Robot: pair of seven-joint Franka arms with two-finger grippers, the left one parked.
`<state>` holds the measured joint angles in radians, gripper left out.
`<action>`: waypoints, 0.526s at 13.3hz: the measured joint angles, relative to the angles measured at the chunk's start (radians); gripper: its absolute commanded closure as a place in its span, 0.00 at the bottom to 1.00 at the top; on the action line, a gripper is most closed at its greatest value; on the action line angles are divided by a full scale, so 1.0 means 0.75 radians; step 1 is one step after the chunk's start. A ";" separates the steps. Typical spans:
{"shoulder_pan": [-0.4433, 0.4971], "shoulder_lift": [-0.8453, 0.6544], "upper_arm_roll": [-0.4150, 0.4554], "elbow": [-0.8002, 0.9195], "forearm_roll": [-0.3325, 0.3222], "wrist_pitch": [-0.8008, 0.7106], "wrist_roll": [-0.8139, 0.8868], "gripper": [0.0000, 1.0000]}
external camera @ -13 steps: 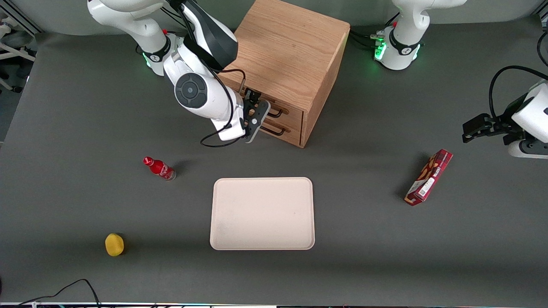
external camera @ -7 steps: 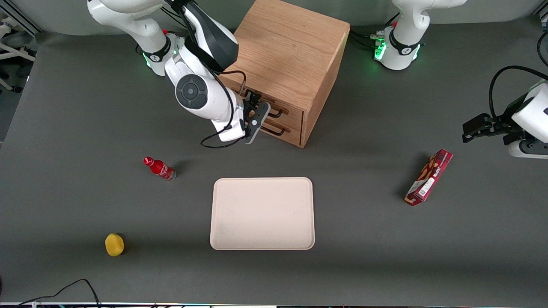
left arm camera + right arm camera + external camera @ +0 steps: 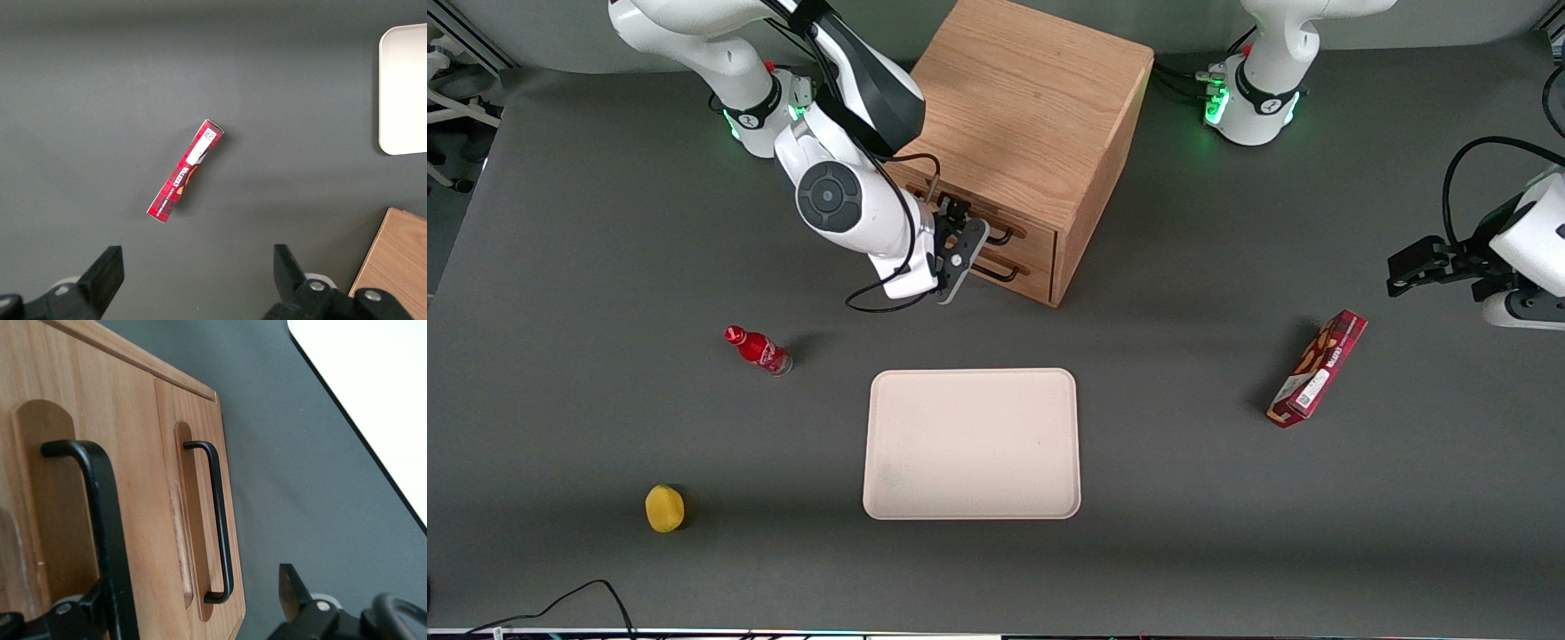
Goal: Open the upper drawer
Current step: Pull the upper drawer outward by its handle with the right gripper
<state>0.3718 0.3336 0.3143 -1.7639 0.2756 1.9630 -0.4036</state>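
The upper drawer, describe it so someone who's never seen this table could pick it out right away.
Find the oak cabinet standing farther from the front camera than the cream tray. Its front carries two stacked drawers, each with a black bar handle. The upper drawer is the higher one, directly under the cabinet's top, and the tool is right in front of it.

Place: we saw a robotics lab.
Evidence: a dark matted desk [image 3: 1227, 533], arm bases lit green [image 3: 1214, 107], loose cable [image 3: 560, 600], aluminium framing [image 3: 463, 40].

White-shelled arm [image 3: 845, 200], black end effector [image 3: 959, 249], looping black cable [image 3: 880, 298].
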 measured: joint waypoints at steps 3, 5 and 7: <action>0.000 0.011 0.000 0.000 -0.005 0.002 0.000 0.00; 0.000 0.013 0.000 0.000 -0.019 0.005 0.000 0.00; -0.001 0.013 -0.002 0.002 -0.047 0.011 0.000 0.00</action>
<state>0.3714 0.3432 0.3130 -1.7626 0.2406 1.9716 -0.4036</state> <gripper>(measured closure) 0.000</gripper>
